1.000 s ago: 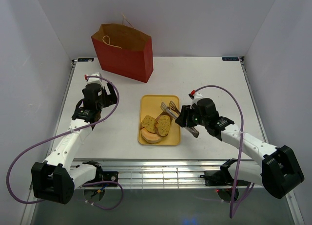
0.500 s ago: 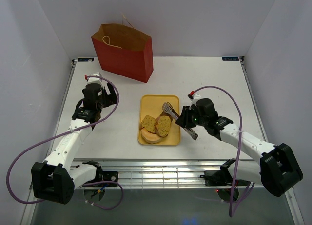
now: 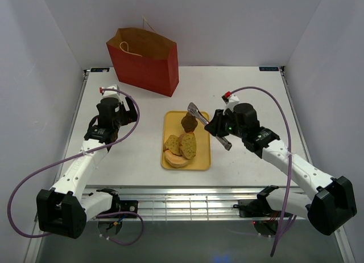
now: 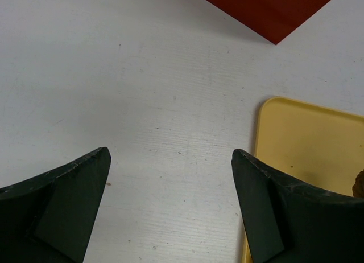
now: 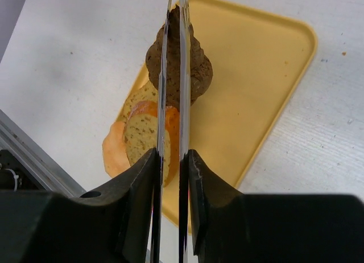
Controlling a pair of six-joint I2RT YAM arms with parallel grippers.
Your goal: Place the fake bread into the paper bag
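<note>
Bread piece (image 3: 188,124) (image 3: 192,112) clamped in right gripper's tongs, paper bag (image 3: 145,61) not yet reached

Right gripper: holding long thin metal tongs closed flat on a dark brown, crusty bread piece, held on edge. The wrist view shows it pinched between both blades, hanging clear above the yellow tray (image 3: 201,156). Below it and back toward the hand's base lie the other slices (image 3: 181,144), speckled, leaning together over a pale orange piece.

Paper bag: upright, mouth open upward, well beyond the fingertips and off to the hand's left, at the far side of the table (image 3: 250,98). Nothing stands between.

Left gripper (image 4: 170,206): fingers spread wide, nothing in them, poised over bare table just beside the tray's corner. It sits nearer the bag than the right does, but carries nothing.

Judgement: the carry goes forward and left, and must rise above the bag's rim before release. The bag looks light, so a brushed rim could tip it.
</note>
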